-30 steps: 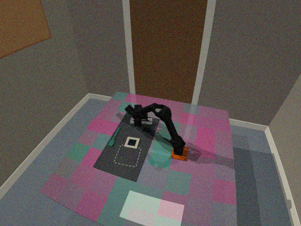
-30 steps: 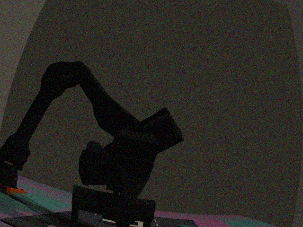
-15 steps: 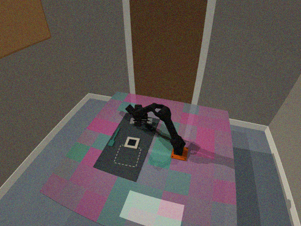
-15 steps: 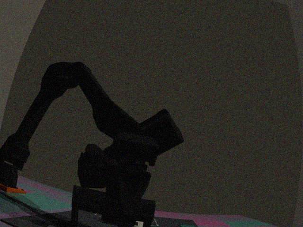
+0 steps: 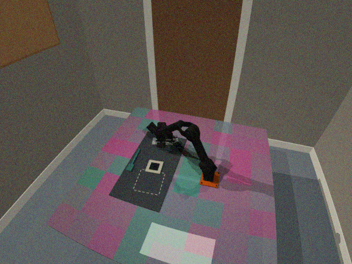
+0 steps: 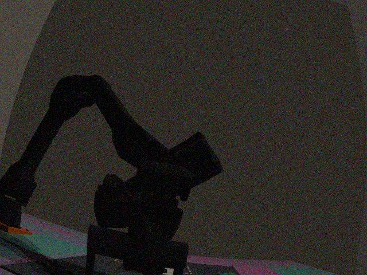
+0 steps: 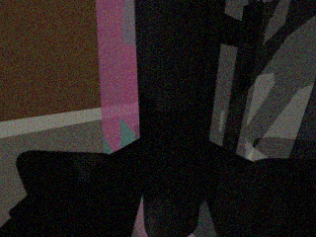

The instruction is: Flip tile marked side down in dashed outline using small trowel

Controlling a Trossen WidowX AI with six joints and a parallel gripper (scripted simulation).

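The trowel (image 5: pixel 154 141) (image 6: pixel 108 240) (image 7: pixel 173 64) has a pale flat blade and a dark bar handle on two posts. It is at the far end of the dark mat (image 5: pixel 136 198). My gripper (image 5: pixel 161 142) (image 6: pixel 142 260) (image 7: pixel 172 139) is shut on its handle, one finger on each side. Whether the blade touches the mat is hard to tell. The tile (image 5: pixel 148 166), a cream square with a dark centre facing up, lies flat mid-mat, just beyond the dashed outline (image 5: pixel 155 194) and partly over its far edge. In the exterior view the arm mostly hides the tile.
A slim teal tool (image 5: pixel 136 157) lies along the mat's left edge. The orange arm base (image 5: pixel 209 184) stands right of the mat on the patchwork table (image 5: pixel 236 204). The arm arches from it over the mat's far end. A brown door panel stands behind the table.
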